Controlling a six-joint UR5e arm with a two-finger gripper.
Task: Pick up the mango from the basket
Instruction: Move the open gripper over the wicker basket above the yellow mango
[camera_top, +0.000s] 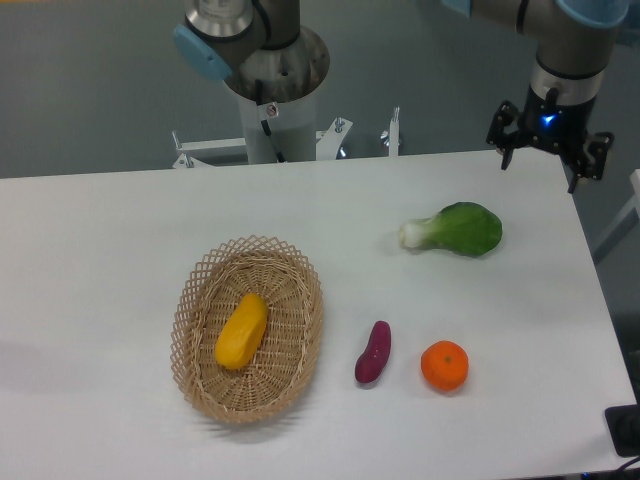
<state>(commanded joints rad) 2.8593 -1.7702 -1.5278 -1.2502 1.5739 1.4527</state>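
- The mango (241, 331) is lying lengthwise in the wicker basket (200, 283), untouched.
- The gripper (547, 150) is hovering at the table's (100, 250) far right corner, well apart; its fingers are spread wide open.
- Bok choy (455, 229), sweet potato (373, 352) and orange (444, 365) are sitting outside the basket.

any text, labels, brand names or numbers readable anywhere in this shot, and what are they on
None can be read.
The mango, basket, purple sweet potato, orange and green vegetable carry no labels.
A small red and white mark on the robot base is too small to read.
The gripper shows only a blue light.
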